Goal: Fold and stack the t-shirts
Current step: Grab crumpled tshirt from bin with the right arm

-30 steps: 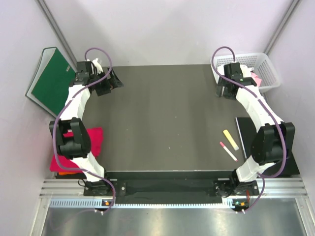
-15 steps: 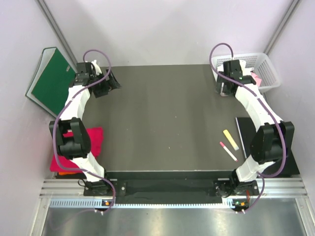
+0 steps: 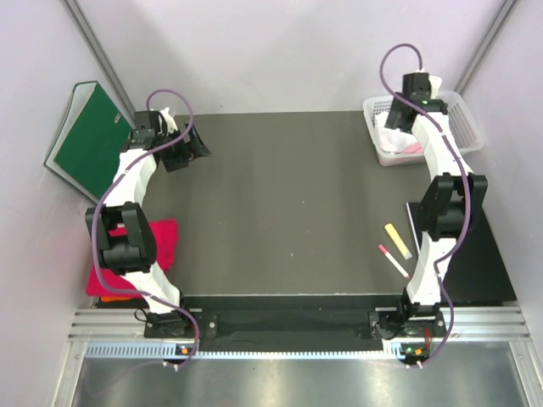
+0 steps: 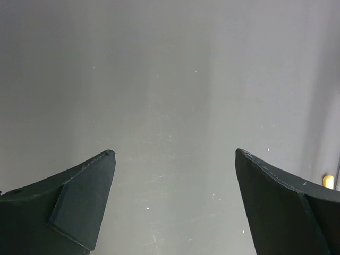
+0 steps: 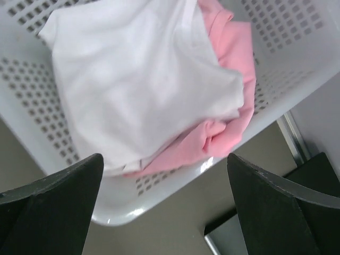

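The crimson-red t-shirt (image 3: 161, 240) lies folded flat at the 8 o'clock edge of the dark table (image 3: 288, 212), between pale walls. It is well apart from the left end effector (image 4: 175, 154), which hangs released over bare surface at 10 o'clock. At 2 o'clock the right end effector (image 5: 164, 156), fingers spread, hovers above a white basket (image 5: 32, 90). Its wrist view shows the white t-shirt (image 5: 133, 79) heaped over the pink t-shirt (image 5: 228, 122), both partly in view from above.
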### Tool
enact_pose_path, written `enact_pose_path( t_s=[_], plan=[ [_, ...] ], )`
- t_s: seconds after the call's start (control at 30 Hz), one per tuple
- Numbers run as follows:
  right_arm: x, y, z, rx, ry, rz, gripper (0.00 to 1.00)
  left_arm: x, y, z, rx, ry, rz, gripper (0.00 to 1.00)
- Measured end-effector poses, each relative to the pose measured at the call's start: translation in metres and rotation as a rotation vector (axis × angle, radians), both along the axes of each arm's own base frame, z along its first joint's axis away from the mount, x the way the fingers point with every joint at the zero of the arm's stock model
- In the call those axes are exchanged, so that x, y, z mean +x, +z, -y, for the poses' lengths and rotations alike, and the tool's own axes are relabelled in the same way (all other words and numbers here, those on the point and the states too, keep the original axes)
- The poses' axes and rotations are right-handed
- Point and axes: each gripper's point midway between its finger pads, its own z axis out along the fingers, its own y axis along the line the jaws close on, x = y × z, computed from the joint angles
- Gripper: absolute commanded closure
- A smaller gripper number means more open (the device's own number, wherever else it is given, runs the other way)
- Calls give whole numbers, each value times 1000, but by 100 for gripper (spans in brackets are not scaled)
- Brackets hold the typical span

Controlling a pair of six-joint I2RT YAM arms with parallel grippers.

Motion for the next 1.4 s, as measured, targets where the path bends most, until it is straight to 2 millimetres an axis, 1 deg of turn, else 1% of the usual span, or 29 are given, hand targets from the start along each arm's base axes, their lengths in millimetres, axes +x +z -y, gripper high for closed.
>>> enact_pose_path(
  t_s=[0.07,0.13,0.2,0.27,0.33,0.47,0.53,0.6,0.7,0.77,0.8,0.83,0.87,0.9,1.07,1.23,1.3,1.33,1.4],
  plan=[
    [11,-2,20,10,-30,6,0,0,0,1,-6,-5,-1,1],
    [18,-4,36,22,-49,11,0,0,-2,2,-12,-11,-4,1],
    [24,-7,49,32,-61,15,0,0,-6,3,-15,-13,-13,1],
    [29,-11,57,57,-60,21,2,0,-10,3,-19,-15,-23,1],
    [34,-18,62,81,-52,26,3,0,-12,4,-22,-18,-29,1],
    [53,-37,63,120,-5,36,7,-2,-18,6,-31,-24,-43,1],
    [65,-48,63,144,14,44,8,-4,-22,7,-36,-27,-54,1],
    [73,-63,59,164,31,36,9,-5,-26,7,-39,-29,-64,1],
    [81,-85,56,187,46,22,16,-7,-30,8,-43,-30,-79,1],
    [83,-97,55,196,48,6,28,-7,-31,8,-44,-31,-81,1],
    [83,-103,55,198,48,-2,36,-7,-31,8,-45,-31,-80,1],
    [84,-107,55,200,45,-4,66,-7,-31,8,-45,-33,-80,2],
    [84,-110,55,203,42,-6,86,-7,-31,8,-46,-33,-80,2],
    [87,-110,55,207,39,0,99,-7,-31,9,-46,-33,-81,2],
    [93,-103,54,218,38,28,100,-7,-31,9,-45,-35,-80,4],
    [93,-101,55,218,37,32,100,-7,-33,13,-52,-43,-86,4],
    [92,-94,54,218,37,41,100,-7,-34,15,-53,-48,-89,4],
    [92,-86,54,217,37,53,100,-7,-34,16,-57,-49,-91,4],
    [91,-64,54,212,39,87,100,-8,-34,18,-62,-55,-91,3]
  ],
)
